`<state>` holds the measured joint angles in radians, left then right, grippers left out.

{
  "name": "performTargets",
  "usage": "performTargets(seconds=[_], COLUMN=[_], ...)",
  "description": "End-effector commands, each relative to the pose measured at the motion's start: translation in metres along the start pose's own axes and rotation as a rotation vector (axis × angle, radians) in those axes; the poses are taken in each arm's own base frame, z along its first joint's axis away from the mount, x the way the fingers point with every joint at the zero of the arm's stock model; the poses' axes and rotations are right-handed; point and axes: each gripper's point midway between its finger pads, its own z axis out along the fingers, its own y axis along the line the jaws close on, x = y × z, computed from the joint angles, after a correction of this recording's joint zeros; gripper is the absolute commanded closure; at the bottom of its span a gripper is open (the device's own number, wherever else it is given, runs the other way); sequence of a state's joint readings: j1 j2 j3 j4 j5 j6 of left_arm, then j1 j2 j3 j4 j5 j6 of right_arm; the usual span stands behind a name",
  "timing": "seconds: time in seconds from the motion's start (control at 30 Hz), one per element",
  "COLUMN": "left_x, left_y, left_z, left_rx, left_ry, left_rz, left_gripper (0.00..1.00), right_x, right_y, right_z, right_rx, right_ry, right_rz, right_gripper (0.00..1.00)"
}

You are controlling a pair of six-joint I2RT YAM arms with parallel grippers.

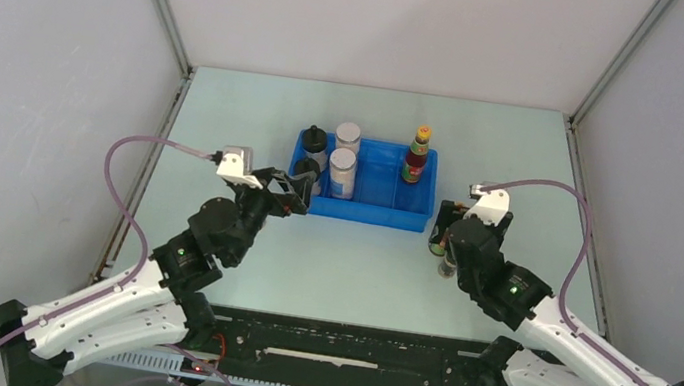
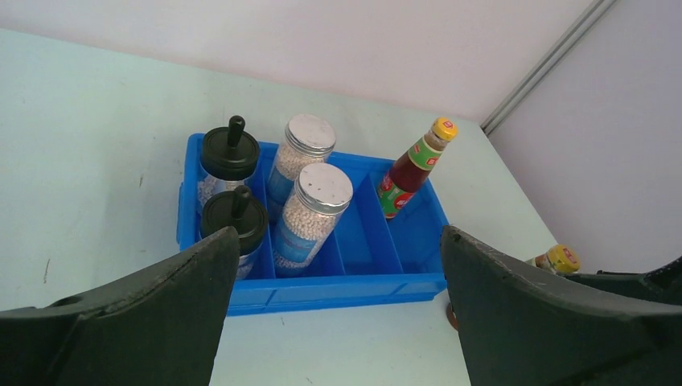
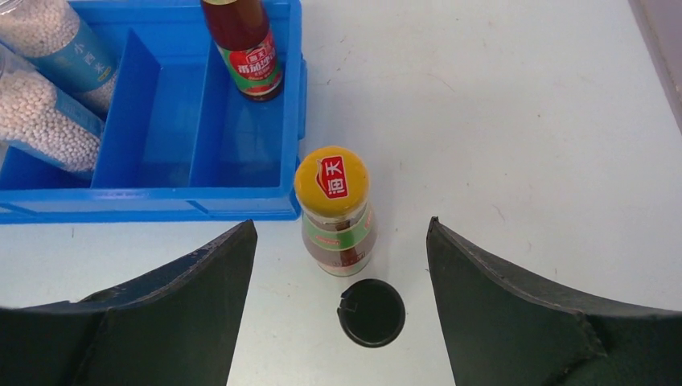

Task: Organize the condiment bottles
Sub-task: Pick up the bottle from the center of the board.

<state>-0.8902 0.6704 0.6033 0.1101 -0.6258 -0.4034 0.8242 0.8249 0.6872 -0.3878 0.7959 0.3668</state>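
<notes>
In the blue tray (image 1: 415, 221) stand two black knob-capped bottles (image 2: 230, 153) (image 2: 234, 217), two clear white-lidded bottles (image 2: 304, 149) (image 2: 316, 209) and one slim orange-capped bottle (image 2: 414, 167). My left gripper (image 2: 338, 233) hangs open at the tray's near left corner, holding nothing. A second orange-capped bottle (image 3: 332, 211) stands on the table just off the tray's right front corner. My right gripper (image 3: 342, 223) is open above it, with a gap on both sides. A black round lid (image 3: 371, 312), seen from above, sits right in front of that bottle.
The tray's third compartment (image 3: 157, 121) holds nothing, and the near half of its right compartment is bare. Grey walls close the table (image 1: 338, 263) on the left, right and far sides. Both arms reach in from the near edge.
</notes>
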Motion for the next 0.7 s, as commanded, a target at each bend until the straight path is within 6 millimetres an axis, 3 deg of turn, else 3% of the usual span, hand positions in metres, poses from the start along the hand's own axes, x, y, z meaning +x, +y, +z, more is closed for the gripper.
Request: performTargets(seconds=[0.0, 0.67], left_x=[-0.005, 0.004], left_y=[0.0, 0.003], left_z=[-0.001, 0.0], left_rx=[-0.003, -0.002], left_ry=[-0.037, -0.044], left_rz=[-0.033, -0.021], left_gripper=[0.01, 0.02], right_x=[-0.018, -0.009], right_y=[0.0, 0.0], right_z=[0.007, 0.03], right_rx=[0.024, 0.045], right_ry=[-0.075, -0.088], right_rz=[0.098, 0.11], right_gripper=[0.14, 0.17])
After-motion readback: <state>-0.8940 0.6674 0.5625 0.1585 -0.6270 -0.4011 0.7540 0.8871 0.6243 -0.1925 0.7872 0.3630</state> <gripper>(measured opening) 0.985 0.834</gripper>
